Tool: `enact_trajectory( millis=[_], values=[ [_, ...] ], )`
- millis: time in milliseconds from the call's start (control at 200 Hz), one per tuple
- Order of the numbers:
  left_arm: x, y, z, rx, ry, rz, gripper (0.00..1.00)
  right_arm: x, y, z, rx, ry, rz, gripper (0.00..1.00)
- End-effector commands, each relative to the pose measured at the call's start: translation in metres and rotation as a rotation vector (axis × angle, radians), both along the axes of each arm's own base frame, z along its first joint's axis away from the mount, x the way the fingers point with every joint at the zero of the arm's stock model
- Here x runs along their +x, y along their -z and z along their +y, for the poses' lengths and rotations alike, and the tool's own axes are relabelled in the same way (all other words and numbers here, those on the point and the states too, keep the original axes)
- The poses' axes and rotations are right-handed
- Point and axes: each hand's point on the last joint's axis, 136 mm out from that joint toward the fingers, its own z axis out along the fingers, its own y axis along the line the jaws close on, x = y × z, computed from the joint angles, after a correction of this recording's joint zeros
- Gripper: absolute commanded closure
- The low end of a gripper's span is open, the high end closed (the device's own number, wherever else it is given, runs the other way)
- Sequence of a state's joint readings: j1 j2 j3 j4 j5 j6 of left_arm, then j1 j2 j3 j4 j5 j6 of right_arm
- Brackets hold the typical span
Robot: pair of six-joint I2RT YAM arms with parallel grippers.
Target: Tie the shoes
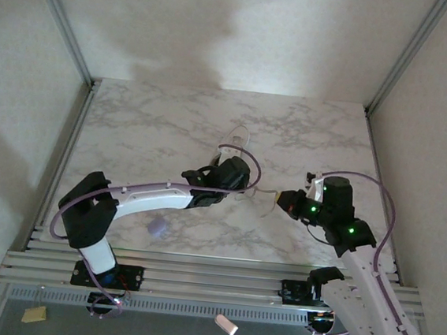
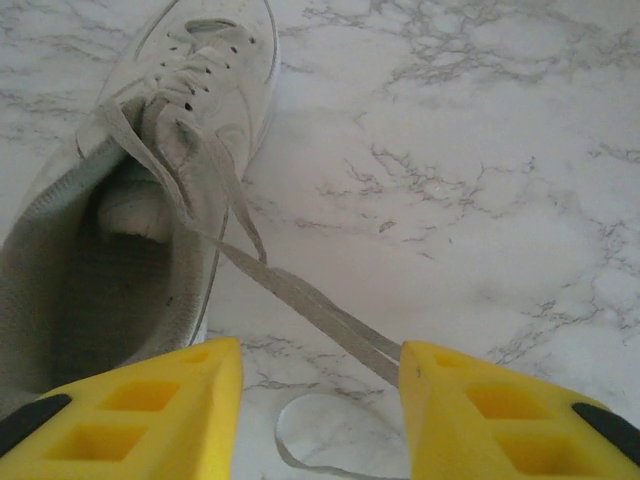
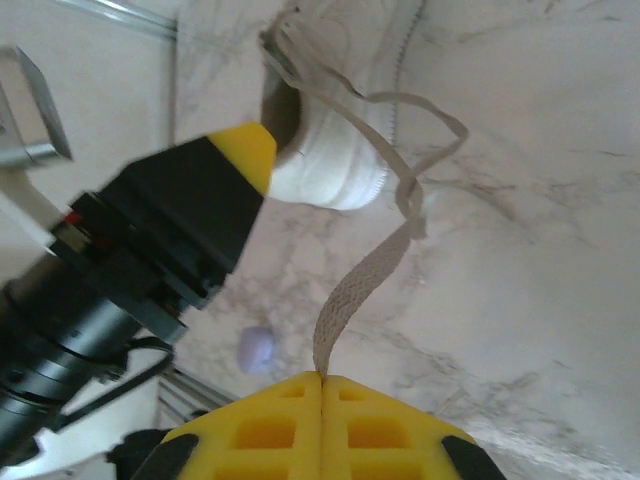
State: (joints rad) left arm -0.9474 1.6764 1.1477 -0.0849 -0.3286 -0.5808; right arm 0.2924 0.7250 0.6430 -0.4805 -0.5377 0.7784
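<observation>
The white sneaker (image 2: 200, 90) lies on the marble table with its toe pointing away and its grey lining facing the left wrist camera. One flat lace (image 2: 300, 300) runs taut from its eyelets down toward my left gripper's right finger (image 2: 500, 420). My left gripper (image 2: 320, 365) is open just behind the heel, and the lace crosses its gap beside that finger. My right gripper (image 3: 322, 375) is shut on the end of a lace (image 3: 360, 280) that runs down to the sneaker (image 3: 330, 170). From above, the left gripper (image 1: 235, 170) covers most of the shoe and the right gripper (image 1: 285, 199) sits to its right.
A slack loop of lace (image 2: 330, 435) lies on the table between the left fingers. A small lavender blob (image 1: 156, 226) rests near the front edge, left of centre. Aluminium rails (image 1: 197, 276) border the table's near side.
</observation>
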Motion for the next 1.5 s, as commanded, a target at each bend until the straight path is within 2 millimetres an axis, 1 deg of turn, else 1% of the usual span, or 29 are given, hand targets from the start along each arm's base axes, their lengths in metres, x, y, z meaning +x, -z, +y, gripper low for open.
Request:
enact_trajectory(
  millis=[0, 90, 145, 150, 200, 265, 365, 385, 425, 521, 616, 636, 766, 826, 941, 1066, 1151, 1321, 1416, 1497],
  values=[
    [0.011, -0.039, 0.007, -0.061, 0.012, -0.098, 0.56, 0.007, -0.026, 0.005, 0.087, 0.031, -0.013, 1.00],
    [0.005, -0.050, 0.003, -0.111, 0.067, -0.131, 0.56, 0.011, -0.032, 0.003, 0.103, 0.064, -0.021, 1.00],
    [-0.001, -0.052, 0.004, -0.132, 0.106, -0.158, 0.53, 0.014, -0.035, 0.000, 0.106, 0.092, -0.026, 1.00],
    [-0.001, -0.054, 0.003, -0.137, 0.109, -0.164, 0.53, 0.014, -0.035, 0.000, 0.107, 0.093, -0.028, 1.00],
    [-0.006, -0.052, 0.004, -0.143, 0.149, -0.183, 0.46, 0.016, -0.037, -0.003, 0.110, 0.118, -0.029, 1.00],
    [-0.018, -0.054, -0.005, -0.158, 0.273, -0.206, 0.36, 0.020, -0.039, -0.007, 0.112, 0.162, -0.023, 1.00],
    [-0.040, -0.062, -0.016, -0.169, 0.449, -0.259, 0.28, 0.025, -0.041, -0.009, 0.160, 0.216, 0.004, 1.00],
    [-0.045, -0.070, -0.020, -0.184, 0.488, -0.294, 0.25, 0.026, -0.042, -0.009, 0.172, 0.223, 0.008, 1.00],
    [-0.055, -0.075, -0.023, -0.186, 0.557, -0.330, 0.21, 0.028, -0.043, -0.010, 0.185, 0.241, 0.015, 1.00],
    [-0.073, -0.088, -0.030, -0.178, 0.686, -0.391, 0.17, 0.031, -0.049, -0.013, 0.205, 0.285, 0.024, 1.00],
    [-0.076, -0.092, -0.039, -0.148, 0.732, -0.388, 0.16, 0.033, -0.056, -0.012, 0.239, 0.296, 0.025, 1.00],
    [-0.078, -0.088, -0.042, -0.133, 0.747, -0.369, 0.17, 0.034, -0.057, -0.011, 0.246, 0.296, 0.025, 1.00],
    [-0.095, -0.078, -0.062, -0.097, 0.848, -0.337, 0.18, 0.034, -0.060, -0.007, 0.275, 0.279, 0.044, 1.00],
    [-0.098, -0.075, -0.068, -0.091, 0.864, -0.330, 0.19, 0.034, -0.060, -0.005, 0.281, 0.271, 0.050, 1.00],
    [-0.095, -0.072, -0.075, -0.089, 0.870, -0.311, 0.23, 0.031, -0.061, -0.004, 0.286, 0.264, 0.046, 1.00],
    [-0.093, -0.074, -0.086, -0.091, 0.886, -0.295, 0.23, 0.029, -0.059, -0.003, 0.281, 0.255, 0.052, 1.00],
    [-0.090, -0.071, -0.091, -0.082, 0.889, -0.281, 0.23, 0.029, -0.059, -0.001, 0.281, 0.247, 0.053, 1.00],
    [-0.091, -0.067, -0.102, -0.078, 0.917, -0.256, 0.24, 0.028, -0.058, 0.000, 0.278, 0.238, 0.056, 1.00],
    [-0.087, -0.065, -0.104, -0.071, 0.903, -0.255, 0.27, 0.027, -0.058, 0.001, 0.278, 0.233, 0.059, 1.00],
    [-0.082, -0.065, -0.104, -0.062, 0.878, -0.260, 0.36, 0.026, -0.057, 0.002, 0.277, 0.230, 0.059, 1.00]
  ],
)
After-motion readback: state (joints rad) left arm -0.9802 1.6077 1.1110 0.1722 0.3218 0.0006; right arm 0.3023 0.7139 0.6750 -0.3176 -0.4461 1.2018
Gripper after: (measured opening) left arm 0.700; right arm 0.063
